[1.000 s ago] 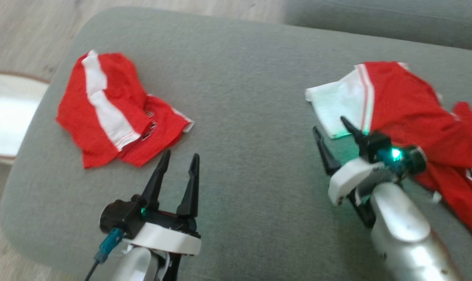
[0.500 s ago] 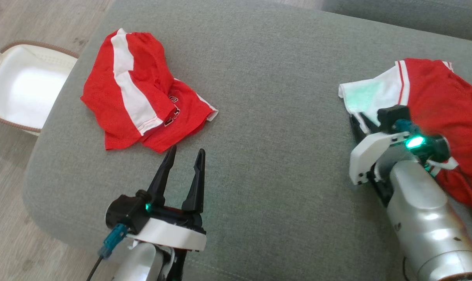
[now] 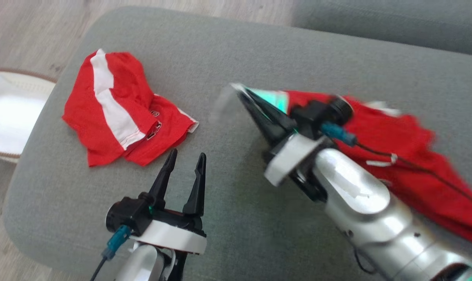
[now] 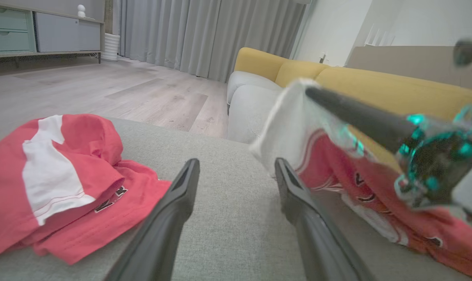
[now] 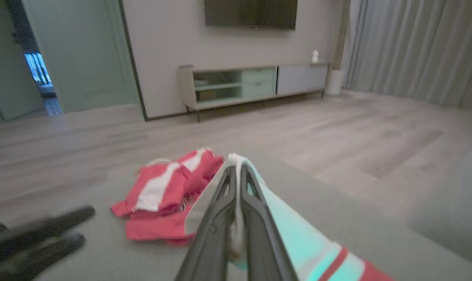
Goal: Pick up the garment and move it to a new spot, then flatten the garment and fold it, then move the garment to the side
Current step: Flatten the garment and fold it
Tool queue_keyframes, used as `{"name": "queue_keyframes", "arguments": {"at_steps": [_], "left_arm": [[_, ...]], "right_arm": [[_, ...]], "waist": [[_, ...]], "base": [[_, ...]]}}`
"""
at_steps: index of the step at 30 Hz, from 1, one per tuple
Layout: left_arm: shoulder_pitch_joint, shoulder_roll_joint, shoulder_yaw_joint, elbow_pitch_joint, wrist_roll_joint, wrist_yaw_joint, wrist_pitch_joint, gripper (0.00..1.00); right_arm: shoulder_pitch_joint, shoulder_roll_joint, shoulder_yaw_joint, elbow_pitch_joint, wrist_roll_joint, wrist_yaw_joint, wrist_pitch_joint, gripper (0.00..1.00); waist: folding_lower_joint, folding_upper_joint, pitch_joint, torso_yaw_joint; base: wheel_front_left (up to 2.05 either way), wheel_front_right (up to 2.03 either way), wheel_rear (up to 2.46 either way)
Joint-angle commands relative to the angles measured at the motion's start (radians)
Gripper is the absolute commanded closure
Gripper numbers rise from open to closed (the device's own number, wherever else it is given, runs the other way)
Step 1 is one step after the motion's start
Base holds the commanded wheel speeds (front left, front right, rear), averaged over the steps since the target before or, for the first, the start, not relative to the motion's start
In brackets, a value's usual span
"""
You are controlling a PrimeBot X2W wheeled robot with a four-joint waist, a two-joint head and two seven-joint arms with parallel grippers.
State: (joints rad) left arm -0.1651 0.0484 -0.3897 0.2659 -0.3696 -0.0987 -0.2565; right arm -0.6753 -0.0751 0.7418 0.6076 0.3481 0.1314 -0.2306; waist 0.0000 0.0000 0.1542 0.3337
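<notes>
Garment — edge between right fingers

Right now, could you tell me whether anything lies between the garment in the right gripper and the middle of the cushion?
Nothing visible does. The right gripper holds the garment by its white edge over bare cushion; the second red garment lies apart to the left, and the open left gripper sits nearer the front.

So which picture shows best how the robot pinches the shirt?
The right wrist view: up close, the right gripper is shut on the white edge of the shirt. The head view shows the shirt trailing behind it, blurred. The left wrist view shows it from the side, hanging off the gripper.
</notes>
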Motion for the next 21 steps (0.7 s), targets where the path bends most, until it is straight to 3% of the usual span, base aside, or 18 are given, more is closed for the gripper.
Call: {"name": "queue_keyframes", "arguments": {"at_steps": [1, 5, 10, 17, 21], "left_arm": [[-0.018, 0.002, 0.024, -0.024, 0.005, -0.004, -0.005, 0.0], [-0.006, 0.002, 0.021, -0.018, 0.007, -0.005, -0.005, 0.0], [0.007, 0.002, 0.011, -0.023, 0.009, -0.007, -0.005, 0.0], [-0.028, 0.002, -0.039, -0.03, -0.008, -0.013, -0.005, 0.0], [-0.05, 0.002, -0.062, -0.028, -0.024, -0.014, -0.005, 0.0]], "right_arm": [[-0.053, 0.025, 0.017, -0.07, 0.024, -0.001, -0.016, 1.0], [-0.088, 0.005, 0.035, -0.205, 0.088, -0.001, -0.002, 1.0], [-0.13, -0.052, -0.072, -0.195, 0.094, -0.001, 0.075, 1.0], [-0.267, -0.149, -0.234, 0.046, 0.088, -0.001, 0.109, 1.0], [-0.4, -0.224, -0.319, 0.243, -0.019, -0.001, 0.065, 1.0]], "waist": [[0.0, 0.0, -0.016, -0.011], [0.0, 0.0, -0.037, -0.016], [0.0, 0.0, -0.033, -0.012], [0.0, 0.0, 0.031, 0.048], [0.0, 0.0, 0.071, 0.095]], "base": [[0.0, 0.0, 0.0], [0.0, 0.0, 0.0], [0.0, 0.0, 0.0], [0.0, 0.0, 0.0], [0.0, 0.0, 0.0]]}}
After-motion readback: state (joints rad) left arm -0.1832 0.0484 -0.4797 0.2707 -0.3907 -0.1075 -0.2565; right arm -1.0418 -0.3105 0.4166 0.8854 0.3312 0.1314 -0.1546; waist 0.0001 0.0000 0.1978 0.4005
